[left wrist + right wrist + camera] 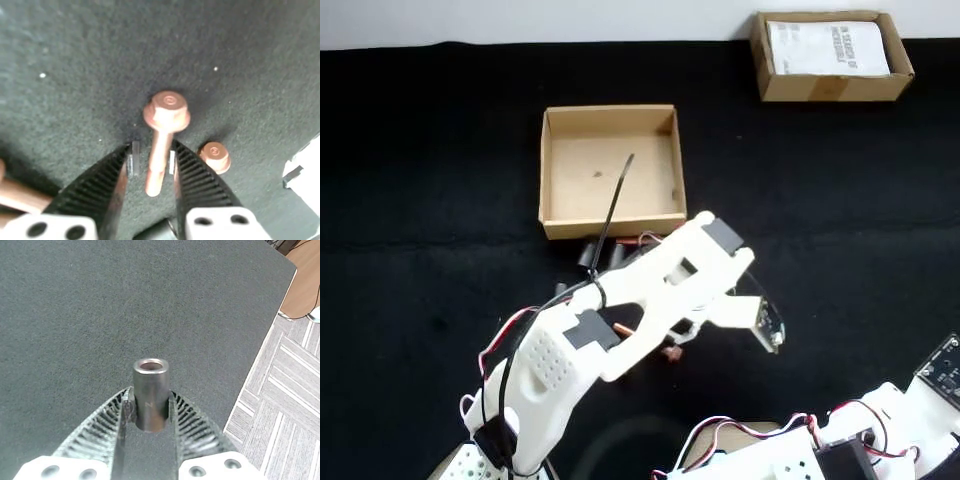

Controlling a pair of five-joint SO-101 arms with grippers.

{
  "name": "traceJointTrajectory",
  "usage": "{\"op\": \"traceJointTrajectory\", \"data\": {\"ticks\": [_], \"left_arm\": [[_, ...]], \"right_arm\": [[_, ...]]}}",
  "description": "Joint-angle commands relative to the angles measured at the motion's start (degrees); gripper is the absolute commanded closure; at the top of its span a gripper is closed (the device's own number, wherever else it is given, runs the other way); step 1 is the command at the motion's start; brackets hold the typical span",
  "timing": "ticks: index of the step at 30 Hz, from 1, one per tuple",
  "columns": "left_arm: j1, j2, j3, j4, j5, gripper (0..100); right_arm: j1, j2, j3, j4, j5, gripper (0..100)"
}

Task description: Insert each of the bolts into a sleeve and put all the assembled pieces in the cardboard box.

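My left gripper [153, 150] stands open astride a copper bolt [165, 116] lying on the mat [75, 75]; my right gripper [150, 396] clamps a sleeve [150, 374].

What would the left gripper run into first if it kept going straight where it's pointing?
Most likely the copper bolt: its shank lies between the left gripper's open jaws, with the black mat just behind it, though depth is hard to judge.
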Motion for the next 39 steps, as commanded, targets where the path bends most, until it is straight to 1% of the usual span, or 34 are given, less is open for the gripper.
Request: {"op": "traceJointTrajectory", "data": {"ticks": [1, 11, 20, 24, 31, 35, 36, 38, 39], "left_arm": [[1.6, -0.4, -0.5, -0.9, 1.8, 87], [3.2, -0.4, -0.7, -4.0, 1.8, 88], [5.4, -0.4, -0.5, -4.8, 1.9, 88], [5.6, -0.4, -0.7, -4.8, 1.9, 94], [6.3, -0.3, -0.7, -5.5, 2.3, 96], [5.8, -0.9, -4.2, -5.5, 8.8, 97], [5.1, -0.9, -6.5, -5.1, 10.1, 99], [3.8, -0.9, -11.7, -3.3, 13.7, 99], [3.1, -0.9, -14.9, -1.8, 15.7, 99]], "right_arm": [[-0.6, -0.5, -0.5, -1.4, 0.7, 99.1], [-0.6, -0.5, -0.7, -1.4, 1.0, 99.1], [-0.6, -0.5, -0.5, -1.5, 1.0, 99.1], [-0.6, -0.5, -0.3, -1.5, 1.0, 99.1], [-0.6, -0.5, -0.5, -1.4, 0.6, 99.1], [-0.6, -0.5, -0.3, -0.9, 0.8, 99.1], [-0.6, -0.5, -0.5, -0.9, 0.7, 99.1], [-1.2, -0.5, -0.8, -0.9, 0.7, 99.1], [-2.6, -0.5, -0.8, -0.9, 0.6, 99.1]]}}
